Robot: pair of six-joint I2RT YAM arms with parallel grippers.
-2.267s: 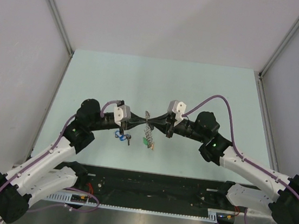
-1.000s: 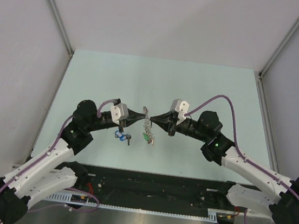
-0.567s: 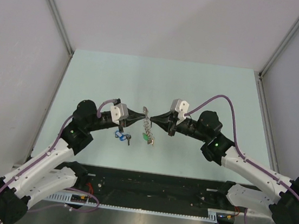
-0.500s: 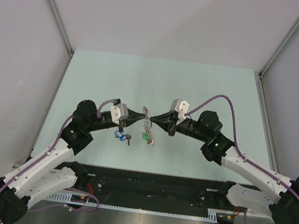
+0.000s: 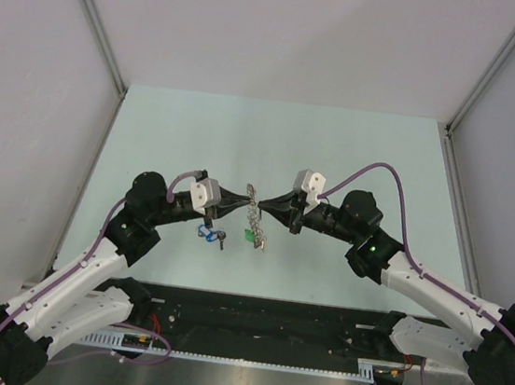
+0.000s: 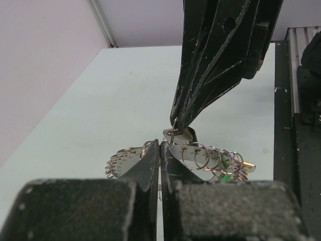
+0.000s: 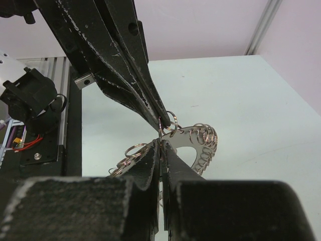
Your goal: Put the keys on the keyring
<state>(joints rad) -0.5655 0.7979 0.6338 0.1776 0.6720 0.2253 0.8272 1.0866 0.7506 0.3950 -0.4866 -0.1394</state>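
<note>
You have the keyring point(image 5: 253, 214) pinched from both sides: the left gripper point(image 5: 244, 196) and the right gripper point(image 5: 266, 203) meet tip to tip, each squeezed narrow on its upper edge. It is a flat grey band fringed with small silvery loops, hanging below the fingertips with a green tag point(image 5: 248, 236) lowest. The keys point(image 5: 207, 234), blue-tagged and black, are below the left fingers
</note>
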